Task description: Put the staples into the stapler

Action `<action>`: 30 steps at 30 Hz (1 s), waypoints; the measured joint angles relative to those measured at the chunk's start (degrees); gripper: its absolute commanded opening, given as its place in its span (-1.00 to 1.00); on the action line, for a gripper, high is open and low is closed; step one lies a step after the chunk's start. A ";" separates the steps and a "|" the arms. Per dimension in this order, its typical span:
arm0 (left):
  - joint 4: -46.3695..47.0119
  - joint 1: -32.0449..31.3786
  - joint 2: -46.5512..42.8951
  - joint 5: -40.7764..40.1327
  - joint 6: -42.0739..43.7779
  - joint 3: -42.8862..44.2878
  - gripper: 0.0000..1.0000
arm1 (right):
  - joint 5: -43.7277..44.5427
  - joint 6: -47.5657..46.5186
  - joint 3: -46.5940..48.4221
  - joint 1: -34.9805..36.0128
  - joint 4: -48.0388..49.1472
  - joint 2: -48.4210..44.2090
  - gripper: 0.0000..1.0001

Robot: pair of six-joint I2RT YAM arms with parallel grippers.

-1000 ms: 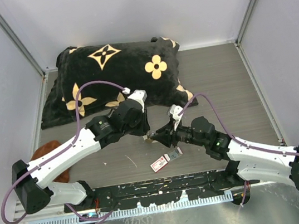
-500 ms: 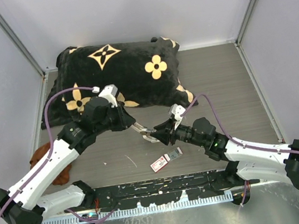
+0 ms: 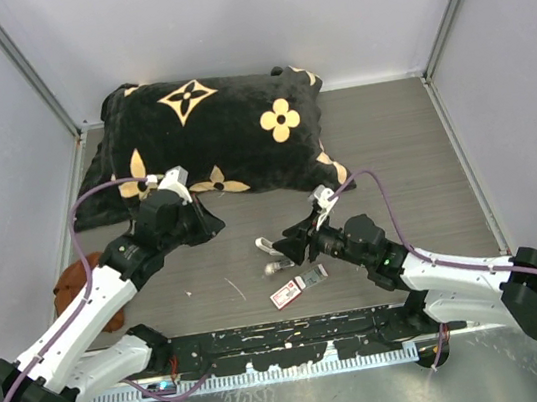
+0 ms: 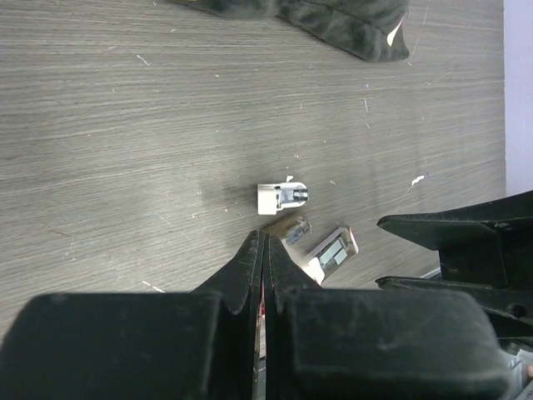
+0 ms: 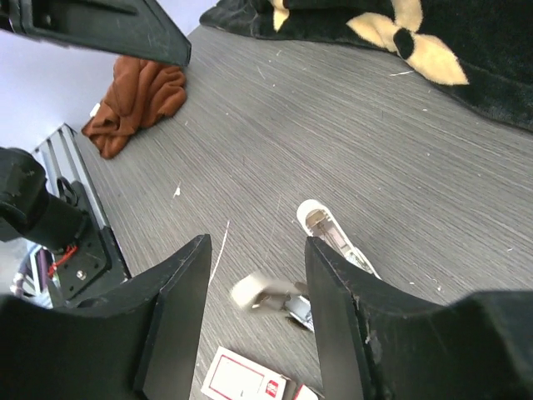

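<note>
A: What just changed?

B: Both arms were up at the little white stapler (image 5: 329,233) a moment ago. Now the left fingers (image 4: 261,250) have pulled back. They are squeezed shut with nothing in them.

A: And the other ones?

B: The right fingers (image 5: 198,258) have opened about halfway and hold nothing too. The stapler lies on the surface (image 3: 391,142) right under them. One bit looks blurry, so I can't tell if it is open.

A: Where are the staples?

B: The staples (image 3: 312,276) sit in their grey tray, poking out of the red-and-white box (image 3: 285,296) – just beside the stapler, nearer the arms.

A: So is it loaded?

B: I think not yet. Nothing is held, so an arm must pick something up again.
</note>
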 measured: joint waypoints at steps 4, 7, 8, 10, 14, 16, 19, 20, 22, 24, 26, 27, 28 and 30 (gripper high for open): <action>1.95 0.70 -0.83 0.24 -1.75 -2.25 -0.74 | 1.20 3.28 0.00 0.00 0.98 0.00 0.09; 3.10 1.25 -0.83 1.09 -2.14 -2.69 -0.38 | 2.05 4.42 0.00 0.00 0.87 0.00 0.10; 3.56 1.38 -0.83 1.60 -2.08 -2.84 -0.23 | 2.34 4.63 0.00 0.00 0.66 -0.04 0.10; 4.74 1.51 -0.87 2.36 -1.84 -3.48 0.03 | 3.39 5.35 0.02 0.00 -1.18 -0.72 0.10; 9.55 1.57 -1.75 5.73 0.20 -8.74 0.18 | 5.79 6.12 0.81 0.00 -7.54 -3.17 0.11; 11.04 1.60 -1.75 7.67 1.68 -11.63 0.21 | 6.47 6.10 1.42 0.00 -10.47 -4.28 0.11; 12.41 1.38 -1.75 10.32 3.96 -15.69 0.25 | 6.47 5.40 2.47 0.00 -14.60 -4.44 0.06; 12.96 0.98 -1.77 11.08 4.57 -17.05 0.26 | 6.38 5.11 2.80 0.00 -16.35 -4.00 0.03; 14.60 -0.50 -1.79 11.54 5.64 -19.41 0.28 | 6.01 4.68 3.06 0.00 -18.53 -2.49 -0.02; 15.80 -3.67 -1.77 11.26 6.62 -21.14 0.31 | 5.55 4.59 3.13 0.00 -20.57 -0.42 -0.04; 16.87 -7.89 -1.44 9.86 7.41 -22.08 0.35 | 5.25 5.16 3.13 0.00 -22.32 2.05 -0.05; 17.66 -9.97 -0.92 8.85 8.00 -22.36 0.37 | 5.18 5.57 3.13 0.00 -23.10 3.06 -0.05; 18.73 -12.11 -0.13 7.76 8.39 -22.62 0.40 | 5.22 6.08 3.13 0.00 -23.80 3.63 -0.04; 21.11 -14.88 1.46 6.12 8.74 -23.37 0.44 | 5.75 7.32 3.10 0.00 -24.46 3.87 -0.02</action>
